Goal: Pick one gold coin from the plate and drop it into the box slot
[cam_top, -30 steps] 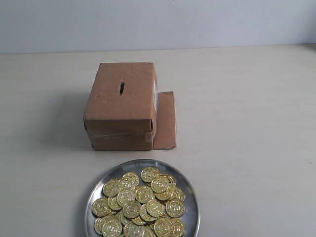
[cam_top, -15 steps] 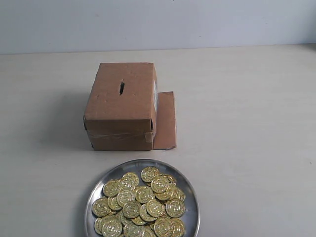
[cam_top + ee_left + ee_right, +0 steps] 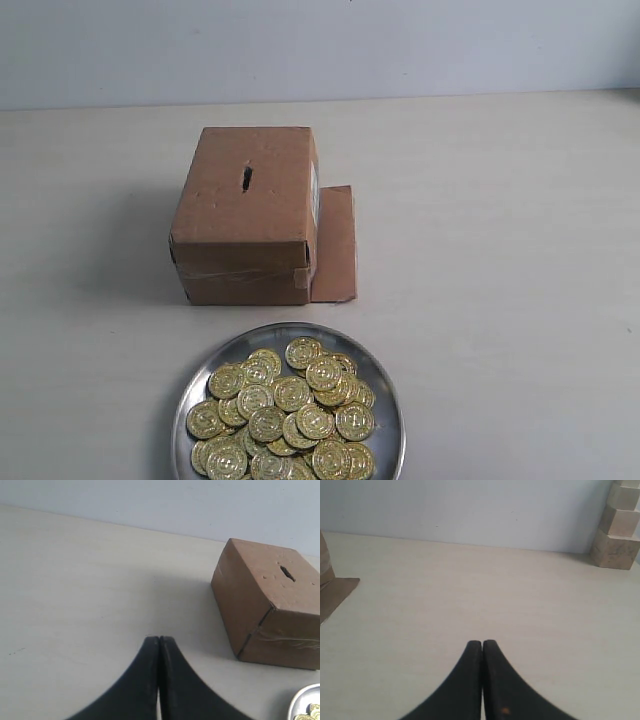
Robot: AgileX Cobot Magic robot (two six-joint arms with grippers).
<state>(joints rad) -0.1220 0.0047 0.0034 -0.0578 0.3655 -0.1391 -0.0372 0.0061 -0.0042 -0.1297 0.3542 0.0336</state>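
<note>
Since nothing in the exterior view has shifted over the last second, you have not begun. The heap of embossed gold coins (image 3: 290,415) lies untouched on the round, shiny silver metal plate (image 3: 288,328), just in front of the matte brown cardboard box (image 3: 245,225). The box's rough-edged dark slot (image 3: 246,179) is cut through its flat top. The black left gripper (image 3: 159,640) and black right gripper (image 3: 482,643) each hold their smooth curved fingers pressed together over the pale table (image 3: 500,250), gripping nothing. You need one gripper parted before it goes to the coins.
</note>
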